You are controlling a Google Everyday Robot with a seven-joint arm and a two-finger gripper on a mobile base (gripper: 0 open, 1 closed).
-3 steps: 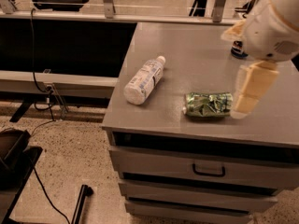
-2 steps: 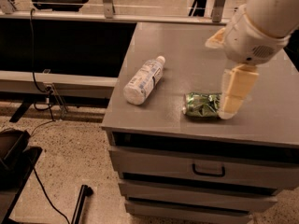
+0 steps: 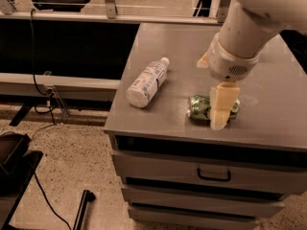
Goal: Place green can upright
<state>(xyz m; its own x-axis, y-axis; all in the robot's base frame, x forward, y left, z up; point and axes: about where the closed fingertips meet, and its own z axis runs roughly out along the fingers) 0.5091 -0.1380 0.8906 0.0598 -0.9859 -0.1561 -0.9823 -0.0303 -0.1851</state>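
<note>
In the camera view, the small crumpled green aluminium can (image 3: 199, 108) lay on its side near the front edge of the grey metal drawer cabinet (image 3: 158, 121). The cream plastic gripper (image 3: 220, 114) hung over the can's right part (spread, not clamped). An off-centre squeeze on those dented sides might have let the can slip and roll off the cabinet's front edge.

Grey drawer cabinet (image 3: 168, 169) stands on speckled floor (image 3: 72, 162).
</note>
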